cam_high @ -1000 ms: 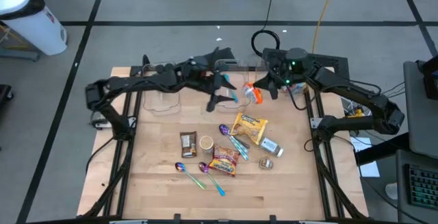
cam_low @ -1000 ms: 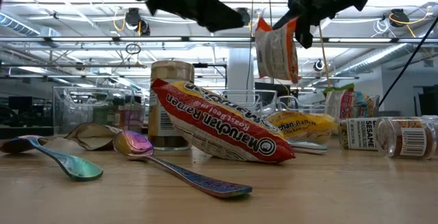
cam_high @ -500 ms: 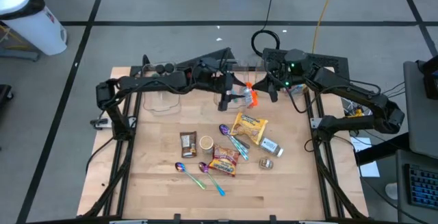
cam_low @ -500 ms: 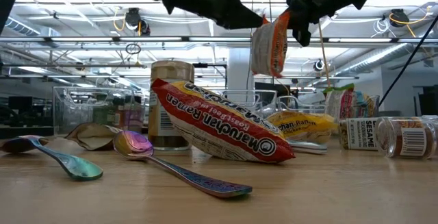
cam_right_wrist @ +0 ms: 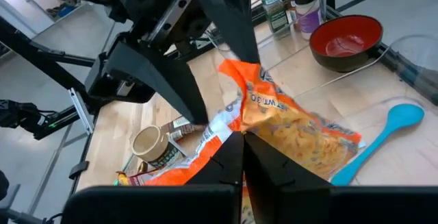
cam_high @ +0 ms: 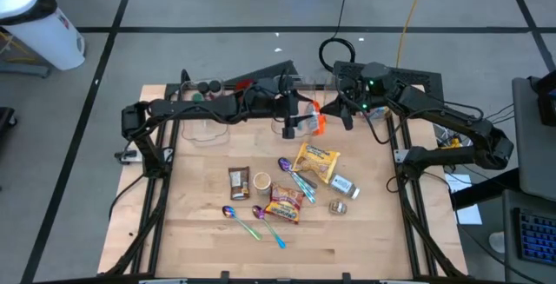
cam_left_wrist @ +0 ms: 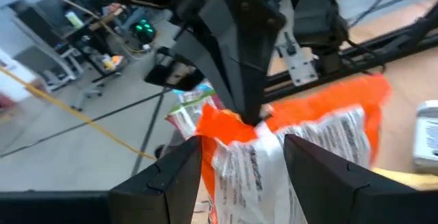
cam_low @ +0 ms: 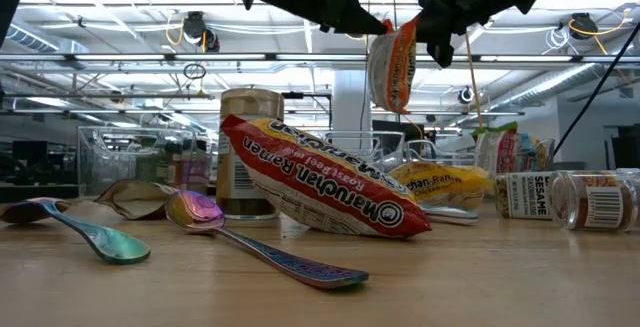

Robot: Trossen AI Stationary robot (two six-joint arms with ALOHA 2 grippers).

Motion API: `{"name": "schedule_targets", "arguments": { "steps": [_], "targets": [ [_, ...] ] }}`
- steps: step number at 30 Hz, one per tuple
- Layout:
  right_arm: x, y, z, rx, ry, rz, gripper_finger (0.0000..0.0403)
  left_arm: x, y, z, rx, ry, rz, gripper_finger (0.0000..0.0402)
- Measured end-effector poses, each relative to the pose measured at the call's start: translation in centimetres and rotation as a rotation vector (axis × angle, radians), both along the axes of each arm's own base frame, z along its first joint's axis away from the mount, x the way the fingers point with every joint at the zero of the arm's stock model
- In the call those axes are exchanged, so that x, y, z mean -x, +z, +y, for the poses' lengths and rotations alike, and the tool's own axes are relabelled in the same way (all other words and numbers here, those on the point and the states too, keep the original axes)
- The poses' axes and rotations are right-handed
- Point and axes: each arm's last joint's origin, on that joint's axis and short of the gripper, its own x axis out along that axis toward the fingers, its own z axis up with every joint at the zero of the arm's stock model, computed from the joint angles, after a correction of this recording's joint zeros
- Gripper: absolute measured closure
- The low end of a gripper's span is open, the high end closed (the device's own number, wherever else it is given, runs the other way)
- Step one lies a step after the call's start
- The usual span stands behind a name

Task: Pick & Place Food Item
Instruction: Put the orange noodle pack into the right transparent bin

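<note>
I have the orange packet [cam_high: 318, 120] hanging in the air over the far edge of the table [cam_high: 200, 232], up around 12 o'clock from the pile of food in the middle. My right gripper [cam_high: 334, 110] is clenched on the packet's top edge; in the right wrist view the two fingers meet on the foil, with the packet [cam_right_wrist: 274, 125] drooping away from them. From table height the packet [cam_low: 393, 64] dangles upright below that gripper [cam_low: 432, 39], well clear of everything on the wood.

My left gripper [cam_high: 289, 121] sits at the packet's 9 o'clock side, jaws spread and not clamped. In the left wrist view its fingers [cam_left_wrist: 174, 176] straddle the packet [cam_left_wrist: 301, 148], one on either side, with the right gripper pinching it just beyond. I cannot tell whether the left pads are touching the foil.

Below, the ramen pack [cam_low: 315, 189] lies tilted at table centre with a spoon [cam_low: 255, 242] in front of it and a jar [cam_low: 248, 152] behind. A sesame bottle [cam_low: 527, 195] lies on its side at 3 o'clock.
</note>
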Motion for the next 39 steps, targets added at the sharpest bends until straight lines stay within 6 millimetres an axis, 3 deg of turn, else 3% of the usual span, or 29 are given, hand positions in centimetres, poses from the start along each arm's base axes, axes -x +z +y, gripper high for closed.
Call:
{"name": "schedule_targets", "arguments": {
  "steps": [6, 14, 21, 25, 35, 39],
  "targets": [
    [0.07, -0.19, 0.06, 0.007, 0.010, 0.017, 0.0403, -0.09, 0.03, -0.28, -0.046, 0.062, 0.006, 0.0186],
    [0.04, -0.08, 0.17, 0.000, 0.053, -0.002, 0.0403, -0.03, -0.11, -0.33, -0.009, -0.080, 0.011, 0.0186],
    [0.04, -0.08, 0.19, -0.005, 0.058, -0.004, 0.0403, 0.04, -0.16, -0.12, 0.015, -0.076, 0.014, 0.0189],
    [0.00, -0.02, 0.20, -0.003, 0.062, -0.010, 0.0403, 0.04, -0.19, -0.15, 0.030, -0.074, 0.014, 0.0230],
    [-0.41, 0.22, 0.74, 0.008, 0.101, -0.035, 0.0403, 0.05, -0.23, -0.24, 0.066, -0.096, 0.014, 0.0386],
    [-0.60, 0.41, 0.97, 0.002, 0.116, -0.054, 0.0403, 0.05, -0.25, -0.29, 0.072, -0.112, 0.015, 0.0394]
  ]
}}
